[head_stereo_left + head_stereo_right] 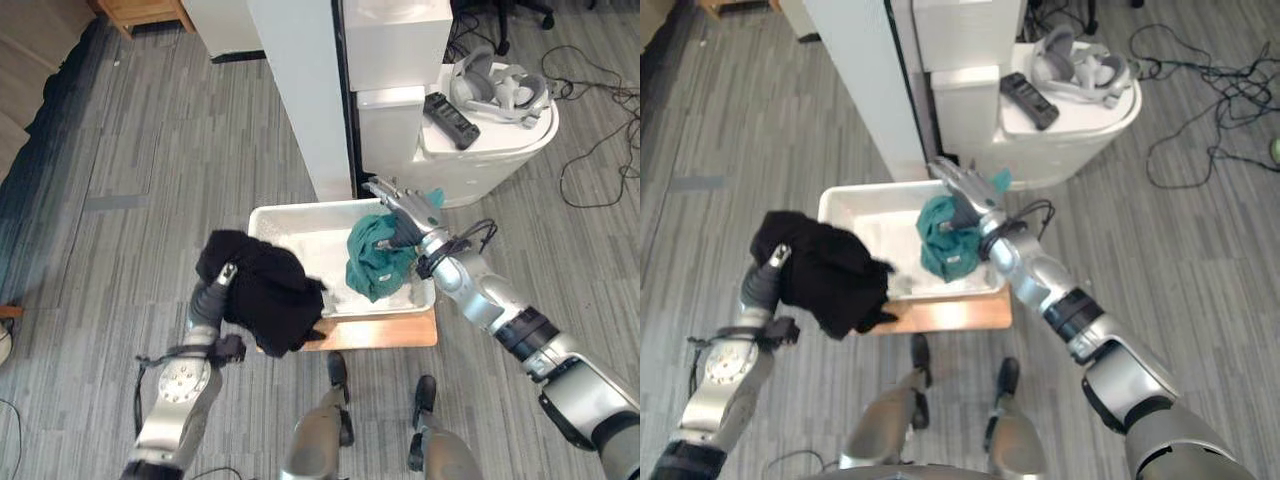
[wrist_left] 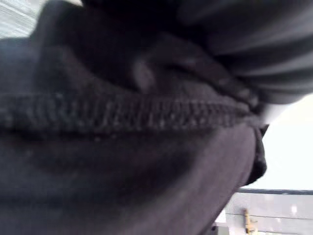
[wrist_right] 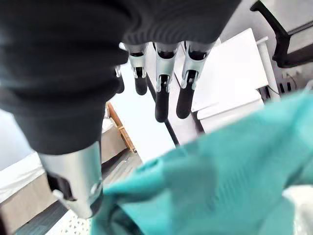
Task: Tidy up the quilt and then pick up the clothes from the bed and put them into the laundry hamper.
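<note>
Grey plank floor (image 1: 150,150); white hamper (image 1: 300,215). Right hand (image 1: 405,210), fingers straight, is just above teal garment (image 1: 378,258). Left hand (image 1: 222,280) under black garment (image 1: 265,290), fingers unreadable.

A black garment (image 1: 262,288), a teal garment (image 1: 378,256), a white hamper (image 1: 300,222), grey-streaked plank floor (image 1: 150,150).

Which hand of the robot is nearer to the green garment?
The right. The right hand is at the green garment, its fingers straight above the cloth over the white hamper. The left hand is apart at the hamper's other end, under the black garment.
</note>
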### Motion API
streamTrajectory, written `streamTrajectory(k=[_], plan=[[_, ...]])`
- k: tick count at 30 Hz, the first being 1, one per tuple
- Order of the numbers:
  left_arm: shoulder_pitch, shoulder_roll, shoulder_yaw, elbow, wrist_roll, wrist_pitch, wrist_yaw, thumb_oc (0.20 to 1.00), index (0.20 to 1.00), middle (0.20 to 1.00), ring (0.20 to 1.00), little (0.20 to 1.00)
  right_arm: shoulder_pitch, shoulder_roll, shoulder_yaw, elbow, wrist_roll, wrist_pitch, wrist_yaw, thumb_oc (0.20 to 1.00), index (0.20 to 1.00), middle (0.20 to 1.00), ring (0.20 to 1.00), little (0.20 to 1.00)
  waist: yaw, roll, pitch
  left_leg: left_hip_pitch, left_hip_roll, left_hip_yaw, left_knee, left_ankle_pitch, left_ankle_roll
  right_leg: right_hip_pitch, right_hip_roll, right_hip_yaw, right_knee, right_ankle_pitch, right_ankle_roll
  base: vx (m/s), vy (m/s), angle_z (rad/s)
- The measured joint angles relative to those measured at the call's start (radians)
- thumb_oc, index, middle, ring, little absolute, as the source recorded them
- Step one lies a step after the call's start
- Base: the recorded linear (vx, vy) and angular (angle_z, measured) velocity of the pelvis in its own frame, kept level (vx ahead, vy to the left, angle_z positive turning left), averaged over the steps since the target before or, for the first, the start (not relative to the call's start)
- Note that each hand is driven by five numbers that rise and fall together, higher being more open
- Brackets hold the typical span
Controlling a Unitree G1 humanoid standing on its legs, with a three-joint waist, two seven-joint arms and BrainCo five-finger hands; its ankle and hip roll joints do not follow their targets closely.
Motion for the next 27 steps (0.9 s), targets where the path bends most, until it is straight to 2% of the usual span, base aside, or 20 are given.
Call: streamTrajectory(k=[3,6,8,9,10,11,12,14,17,18,19,23,25,27], plan=[[-0.073,0.0,0.008,0.003,0.076,-0.018,0.062,0.2,0.2,0.2,0.2,0.2,0.065,-0.003,-0.013,-0.067,-0.019,-0.01,-0.018,1.0,1.0,1.0,1.0,1.0,-0.031,-0.027,-0.003,0.029,0.006,0.01,0.0,-0.013,-0.015,0.019,0.004,0.011,0.0,-0.005,-0.006,0.04,-0.029,-0.16],[-0.183,-0.035,-0.034,0.078,0.167,-0.027,0.143,0.2,0.2,0.2,0.2,0.2,0.135,-0.007,-0.048,-0.107,-0.04,-0.009,-0.031,1.0,1.0,1.0,1.0,1.0,-0.07,-0.043,-0.012,0.038,0.011,0.023,-0.001,-0.019,-0.02,0.021,0.006,0.027,0.0,-0.006,-0.007,0.02,-0.016,-0.15],[-0.227,-0.029,-0.063,0.126,0.235,-0.023,0.177,0.2,0.2,0.2,0.2,0.2,0.162,-0.005,-0.043,-0.117,-0.04,-0.011,-0.032,1.0,1.0,1.0,1.0,1.0,-0.104,-0.057,-0.018,0.049,0.014,0.043,-0.006,-0.02,-0.02,0.016,0.008,0.047,-0.002,-0.005,-0.006,-0.02,0.001,-0.43],[-0.353,-0.023,-0.141,0.298,0.325,-0.009,0.242,0.2,0.2,0.2,0.2,0.2,0.223,-0.004,-0.046,-0.114,-0.039,-0.009,-0.04,1.0,1.0,1.0,1.0,1.0,-0.147,-0.064,-0.023,0.052,0.021,0.067,-0.007,-0.024,-0.022,0.007,0.008,0.06,-0.006,-0.01,-0.003,-0.1,0.023,-0.7],[-0.399,-0.027,-0.183,0.4,0.382,0.004,0.278,0.2,0.2,0.2,0.2,0.2,0.254,-0.004,-0.033,-0.113,-0.039,-0.01,-0.046,1.0,1.0,1.0,1.0,1.0,-0.178,-0.072,-0.028,0.045,0.027,0.108,-0.007,-0.024,-0.026,-0.027,0.007,0.07,-0.006,-0.002,0.001,-0.12,0.027,-0.72],[-0.41,-0.027,-0.195,0.446,0.403,0.015,0.285,0.2,0.2,0.2,0.2,0.2,0.262,-0.003,-0.022,-0.111,-0.039,-0.009,-0.049,1.0,1.0,1.0,1.0,1.0,-0.182,-0.071,-0.025,0.044,0.028,0.113,-0.007,-0.023,-0.025,-0.029,0.006,0.072,-0.006,0.01,0.003,-0.12,0.015,-0.75],[-0.408,-0.045,-0.206,0.51,0.44,0.032,0.299,0.2,0.2,0.2,0.2,0.2,0.288,-0.003,-0.016,-0.112,-0.039,-0.01,-0.058,1.0,1.0,1.0,1.0,1.0,-0.207,-0.075,-0.026,0.035,0.031,0.139,-0.007,-0.026,-0.028,-0.055,0.008,0.092,-0.006,0.019,0.009,-0.09,0.013,-0.5],[-0.397,-0.081,-0.223,0.589,0.467,0.061,0.304,0.2,0.2,0.2,0.2,0.2,0.31,-0.013,0.002,-0.105,-0.039,-0.005,-0.069,1.0,1.0,1.0,1.0,1.0,-0.231,-0.074,-0.02,0.024,0.035,0.164,-0.007,-0.019,-0.021,-0.078,0.012,0.112,-0.001,0.041,-0.008,-0.07,0.011,-0.43],[-0.368,-0.136,-0.246,0.649,0.475,0.086,0.304,0.2,0.2,0.2,0.2,0.2,0.326,-0.02,0.026,-0.097,-0.04,-0.002,-0.072,1.0,1.0,1.0,1.0,1.0,-0.248,-0.071,-0.009,0.026,0.042,0.176,-0.007,-0.019,-0.022,-0.085,0.019,0.119,0.0,0.041,-0.008,-0.04,-0.005,-0.17],[-0.364,-0.149,-0.251,0.666,0.476,0.086,0.3,0.793,0.793,0.793,0.793,0.793,0.324,-0.019,0.028,-0.092,-0.04,-0.003,-0.072,1.0,1.0,1.0,1.0,1.0,-0.246,-0.071,0.002,0.027,0.045,0.184,-0.006,-0.019,-0.022,-0.087,0.022,0.121,-0.001,0.041,-0.008,0.0,-0.004,-0.09],[-0.361,-0.151,-0.251,0.669,0.475,0.086,0.296,1.0,1.0,1.0,1.0,1.0,0.32,-0.018,0.028,-0.086,-0.041,-0.003,-0.073,1.0,1.0,1.0,1.0,1.0,-0.246,-0.07,0.01,0.027,0.046,0.185,-0.006,-0.02,-0.023,-0.087,0.022,0.121,-0.001,0.041,-0.008,0.0,-0.008,-0.04],[-0.344,-0.146,-0.238,0.669,0.46,0.085,0.269,1.0,1.0,1.0,1.0,1.0,0.329,-0.018,0.008,-0.072,-0.042,-0.004,-0.074,1.0,1.0,1.0,1.0,1.0,-0.243,-0.057,0.021,0.033,0.042,0.181,-0.007,-0.023,-0.028,-0.076,0.018,0.116,-0.001,0.04,-0.008,0.02,0.002,0.05],[-0.314,-0.147,-0.185,0.664,0.439,0.084,0.266,1.0,1.0,1.0,1.0,1.0,0.35,-0.019,0.003,-0.072,-0.041,-0.004,-0.075,1.0,1.0,1.0,1.0,1.0,-0.239,-0.055,0.022,0.051,0.042,0.179,-0.007,-0.029,-0.032,-0.058,0.016,0.113,-0.001,0.037,-0.011,0.08,-0.015,0.05],[-0.273,-0.153,-0.12,0.655,0.35,0.082,0.262,1.0,1.0,1.0,1.0,1.0,0.39,-0.015,-0.018,-0.072,-0.035,-0.009,-0.072,1.0,1.0,1.0,1.0,1.0,-0.233,-0.053,0.022,0.079,0.043,0.162,-0.007,-0.044,-0.045,-0.023,0.017,0.104,-0.002,0.029,-0.013,0.08,-0.028,0.12]])
